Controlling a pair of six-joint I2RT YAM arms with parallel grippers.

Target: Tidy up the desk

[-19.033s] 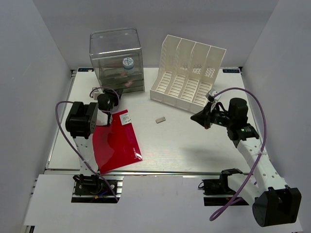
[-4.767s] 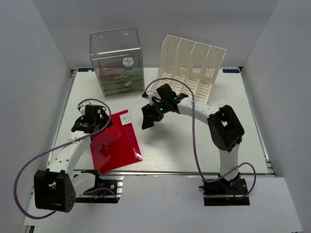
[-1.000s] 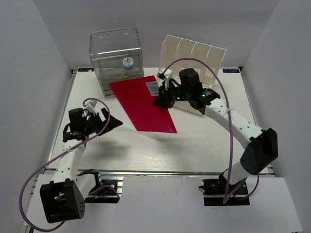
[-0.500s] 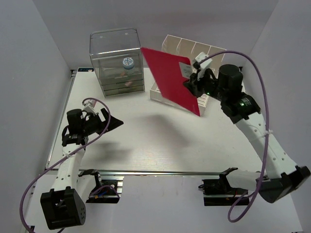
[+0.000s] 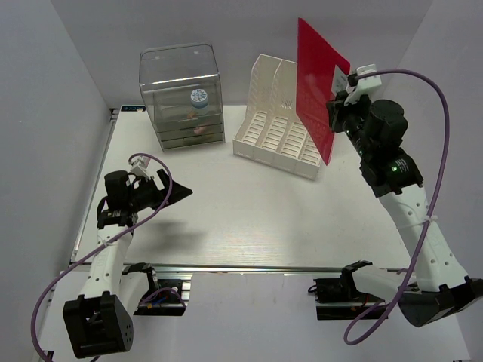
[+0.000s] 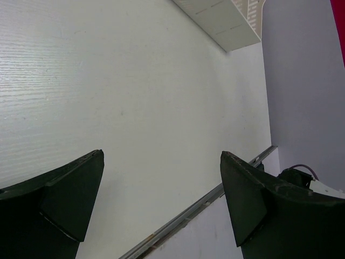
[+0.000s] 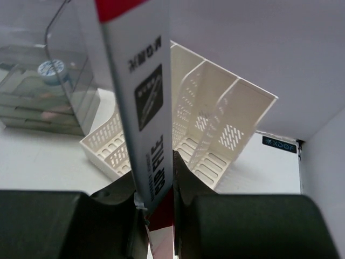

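1. Top external: high behind the arm bases, overlooking the whole desk (image 5: 264,219).
2. Left wrist: low over the desk, facing the file rack (image 6: 226,16).
3. Right wrist: close behind the red folder (image 7: 143,108); rack shared by all.

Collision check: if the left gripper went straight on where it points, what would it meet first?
Probably the bare desk, short of the file rack; the open left gripper angles down, though depth is unclear.
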